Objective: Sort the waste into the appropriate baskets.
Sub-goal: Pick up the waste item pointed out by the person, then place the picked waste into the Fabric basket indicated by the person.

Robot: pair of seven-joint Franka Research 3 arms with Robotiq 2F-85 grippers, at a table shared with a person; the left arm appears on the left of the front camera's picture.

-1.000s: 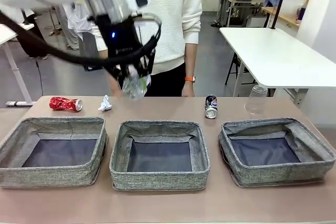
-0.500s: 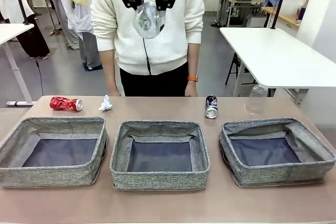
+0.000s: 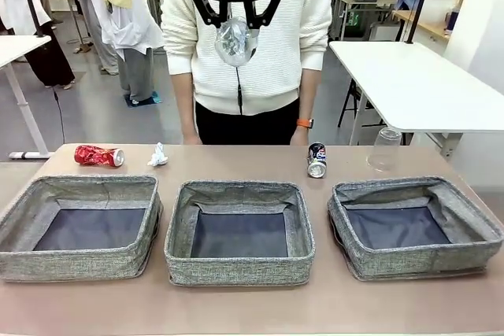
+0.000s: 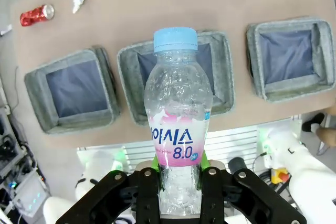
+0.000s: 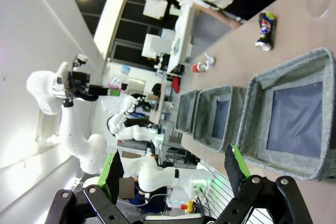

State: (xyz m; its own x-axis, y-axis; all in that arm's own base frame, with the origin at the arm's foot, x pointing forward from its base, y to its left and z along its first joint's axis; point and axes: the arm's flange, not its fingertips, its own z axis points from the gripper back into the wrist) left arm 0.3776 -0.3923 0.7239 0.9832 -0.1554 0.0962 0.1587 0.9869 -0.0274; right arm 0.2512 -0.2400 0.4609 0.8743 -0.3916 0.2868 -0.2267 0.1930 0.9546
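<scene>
Overhead, L claw (image 4: 178, 164) clamps bottle (image 4: 178, 93), base hidden; R claw (image 5: 176, 165) agape, empty.

Table w/ 3 grey woven baskets: left basket (image 3: 79, 265), mid basket (image 3: 240, 270), right basket (image 3: 417, 262). 2 cans: 1 crushed red can (image 3: 99, 156), 1 dark can (image 3: 316, 160). 1 paper wad (image 3: 157, 155), 1 clear cup (image 3: 385, 149), 1 plastic bottle (image 3: 235, 41). 1 person (image 3: 276, 76) at the far side.
</scene>
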